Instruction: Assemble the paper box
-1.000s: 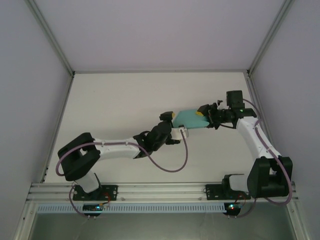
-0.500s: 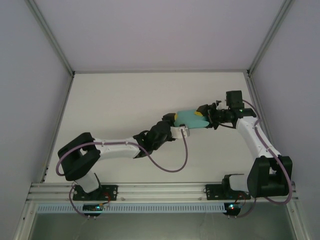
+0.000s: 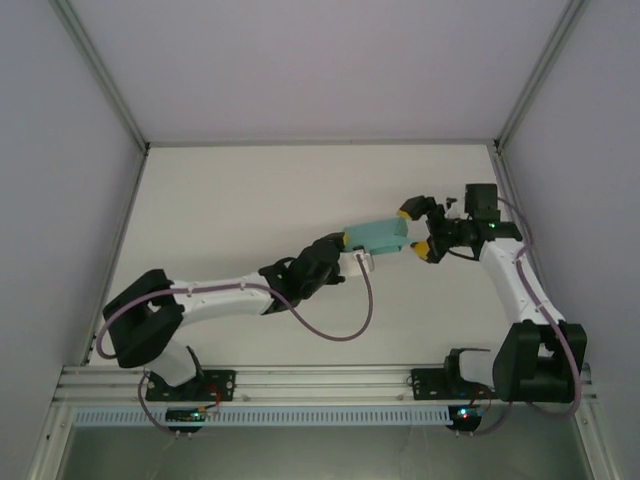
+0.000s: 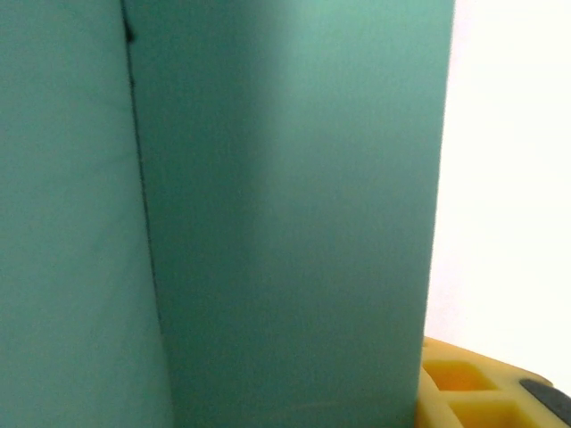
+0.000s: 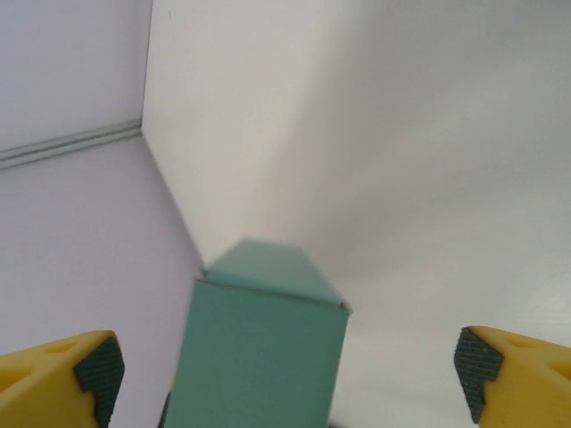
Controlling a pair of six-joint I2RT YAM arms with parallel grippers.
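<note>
The teal paper box (image 3: 377, 235) is folded into a small rectangular box and sits between the two grippers, right of the table's middle. My left gripper (image 3: 346, 246) is shut on its left end. In the left wrist view the box's teal card (image 4: 285, 214) is pressed close to the camera, with one yellow finger (image 4: 464, 392) beside it at the bottom right. My right gripper (image 3: 417, 231) stands open just off the box's right end. In the right wrist view the box (image 5: 259, 357) lies between the spread yellow fingers (image 5: 53, 374), touching neither, with a trapezoid flap at its far end.
The white table (image 3: 250, 200) is bare around the arms. Pale walls and metal frame posts (image 3: 100, 75) close it in at the back and sides. A purple cable (image 3: 340, 335) loops below the left arm's wrist.
My right gripper has let go of the box, opened wide and drawn back to the right. My left gripper has closed on the box's left end.
</note>
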